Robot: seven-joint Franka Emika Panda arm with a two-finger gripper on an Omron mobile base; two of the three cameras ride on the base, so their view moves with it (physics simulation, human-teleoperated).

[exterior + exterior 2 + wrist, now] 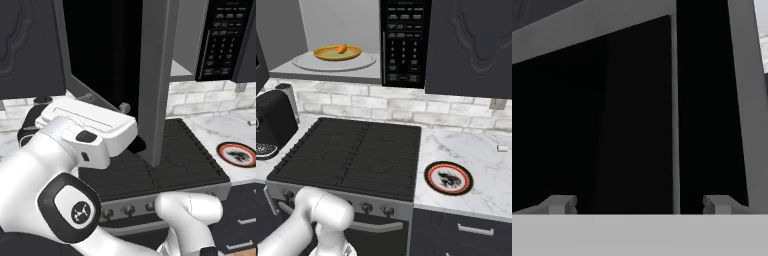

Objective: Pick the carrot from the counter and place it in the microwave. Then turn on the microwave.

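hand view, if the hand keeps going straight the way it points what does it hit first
Most likely the open microwave door: its dark glass and grey frame fill the space right ahead of the hand, whose fingers stand wide apart and hold nothing. How close the door is cannot be told, since depth is unclear.

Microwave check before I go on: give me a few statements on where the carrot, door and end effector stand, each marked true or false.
1. The carrot lies on a yellow dish inside the microwave. True.
2. The microwave door is shut. False: it stands swung open.
3. The end effector is open and holds nothing. True.
4. The red-rimmed plate sits on the stovetop. False: it sits on the counter, right of the stovetop.
5. The button panel is on the right side of the microwave opening. True.
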